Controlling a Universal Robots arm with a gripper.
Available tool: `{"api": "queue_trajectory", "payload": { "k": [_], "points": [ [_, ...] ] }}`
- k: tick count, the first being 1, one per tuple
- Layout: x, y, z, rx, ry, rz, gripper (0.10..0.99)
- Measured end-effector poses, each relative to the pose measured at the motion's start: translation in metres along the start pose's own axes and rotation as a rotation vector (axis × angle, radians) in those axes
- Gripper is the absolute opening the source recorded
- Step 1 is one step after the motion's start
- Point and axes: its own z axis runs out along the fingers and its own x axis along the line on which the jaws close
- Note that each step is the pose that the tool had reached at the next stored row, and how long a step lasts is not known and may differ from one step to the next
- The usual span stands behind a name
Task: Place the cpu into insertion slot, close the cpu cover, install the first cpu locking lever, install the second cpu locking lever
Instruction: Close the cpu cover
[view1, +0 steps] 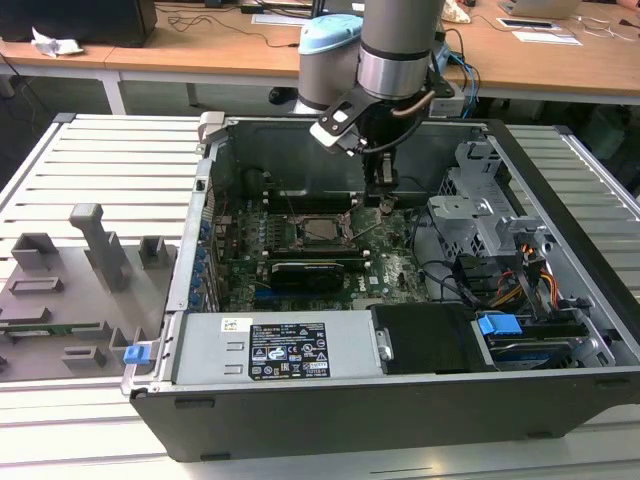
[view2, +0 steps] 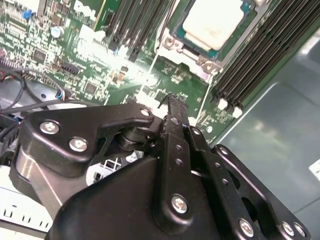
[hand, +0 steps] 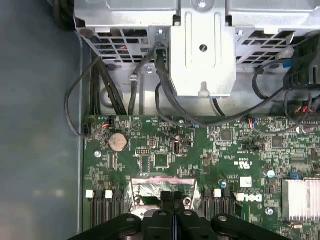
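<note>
Black end effector (view1: 383, 198), clenched on nothing visible, hangs inside the open grey computer case (view1: 300, 425) over the green motherboard (view1: 400, 265), beside the metal-edged square insertion slot (view1: 298, 232). Thin metal cpu cover (view2: 200, 61) seems open, so closing it looks in hand, calling for a fine sideways push. Small pale square cpu (view2: 212, 22) lies flat in the slot, face up, with no long axis.

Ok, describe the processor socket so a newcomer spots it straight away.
Look inside the open dark computer case at the green motherboard. Near its middle sits the small square metal-edged socket, holding a pale square chip; its neighbours are long narrow black slots.
</note>
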Motion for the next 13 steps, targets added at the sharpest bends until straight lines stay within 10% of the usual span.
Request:
{"api": "queue_trajectory", "payload": {
  "k": [13],
  "points": [
    [0.0002,0.0298,0.0048,0.02,0.0001,-0.015,0.106]
  ]
}}
